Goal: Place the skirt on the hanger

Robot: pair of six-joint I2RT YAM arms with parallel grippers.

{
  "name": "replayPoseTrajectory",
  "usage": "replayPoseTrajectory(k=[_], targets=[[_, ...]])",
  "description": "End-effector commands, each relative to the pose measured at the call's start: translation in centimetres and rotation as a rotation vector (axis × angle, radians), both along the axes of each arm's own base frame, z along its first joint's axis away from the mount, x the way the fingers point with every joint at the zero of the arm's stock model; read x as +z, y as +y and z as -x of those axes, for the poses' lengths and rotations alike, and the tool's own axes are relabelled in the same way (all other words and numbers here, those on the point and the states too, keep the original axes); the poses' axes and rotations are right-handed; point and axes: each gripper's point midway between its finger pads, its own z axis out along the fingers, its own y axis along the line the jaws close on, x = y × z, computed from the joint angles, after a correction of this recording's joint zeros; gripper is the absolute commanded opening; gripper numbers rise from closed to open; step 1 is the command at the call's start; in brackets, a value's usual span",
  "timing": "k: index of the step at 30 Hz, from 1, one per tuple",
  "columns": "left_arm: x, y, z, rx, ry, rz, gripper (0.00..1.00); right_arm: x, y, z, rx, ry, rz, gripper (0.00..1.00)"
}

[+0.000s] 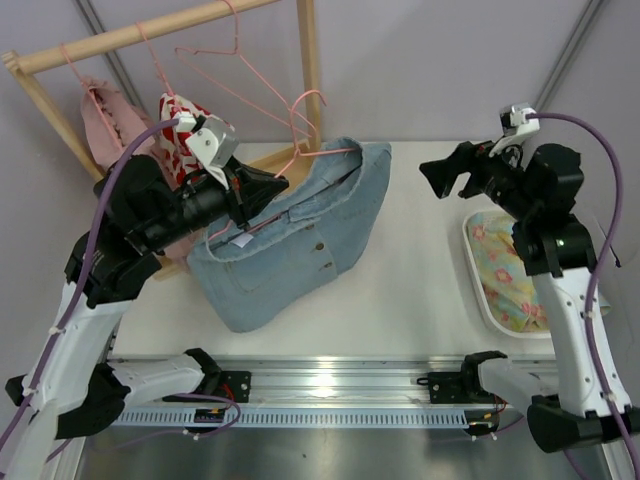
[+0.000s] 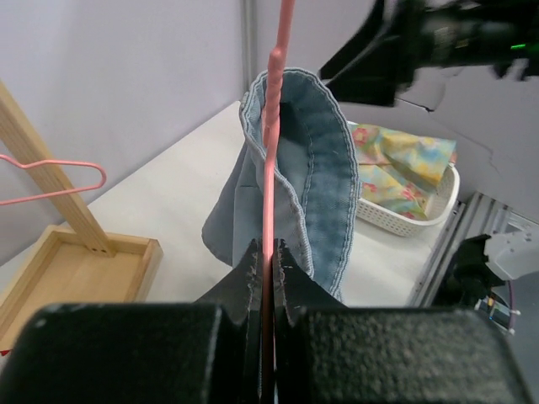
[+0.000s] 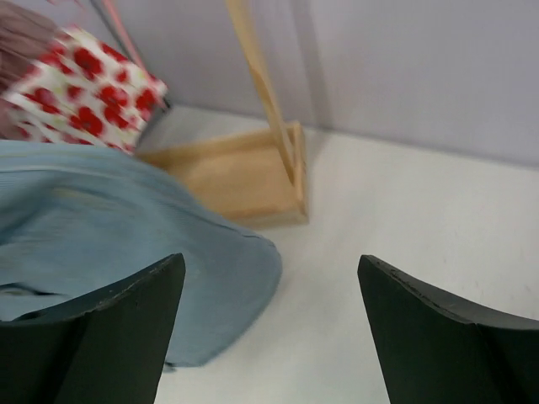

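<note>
Here, left gripper clamps hanger inside skirt.

The white table carries two things. The wooden rack's tray base sits at the far left. The denim skirt hangs from the held hanger, left of centre. A white basket holding floral cloth stands at the right edge.
</note>
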Motion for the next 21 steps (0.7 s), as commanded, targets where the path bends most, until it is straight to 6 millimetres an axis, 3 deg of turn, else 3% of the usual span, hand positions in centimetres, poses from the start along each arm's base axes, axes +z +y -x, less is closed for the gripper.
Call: replayPoseTrajectory(k=[1, 5, 6, 7, 9, 10, 21], targets=[[3.4, 0.5, -1.8, 0.084, -0.109, 0.08, 0.0, 4.7, 2.0, 4.1, 0.057, -0.047, -0.088, 0.89], [2.7, 0.5, -3.3, 0.138, -0.09, 0.062, 0.0, 5.5, 6.6, 6.1, 0.152, -0.035, -0.142, 0.87], [2.6, 0.5, -3.5, 0.144, -0.089, 0.057, 0.0, 5.2, 7.3, 5.7, 0.132, -0.021, -0.136, 0.87], [2.3, 0.5, -3.7, 0.153, -0.084, 0.051, 0.0, 5.6, 9.0, 7.0, 0.182, -0.016, -0.131, 0.87], [2.1, 0.4, -4.0, 0.159, -0.083, 0.048, 0.0, 5.5, 9.7, 6.5, 0.139, 0.002, -0.117, 0.86], [1.8, 0.4, -4.1, 0.164, -0.081, 0.046, 0.0, 4.9, 11.0, 6.4, 0.148, 0.033, -0.106, 0.86], [0.8, -0.3, -3.1, 0.099, -0.064, 0.052, 0.0, 5.7, 13.9, 3.1, 0.012, 0.004, -0.044, 0.7]])
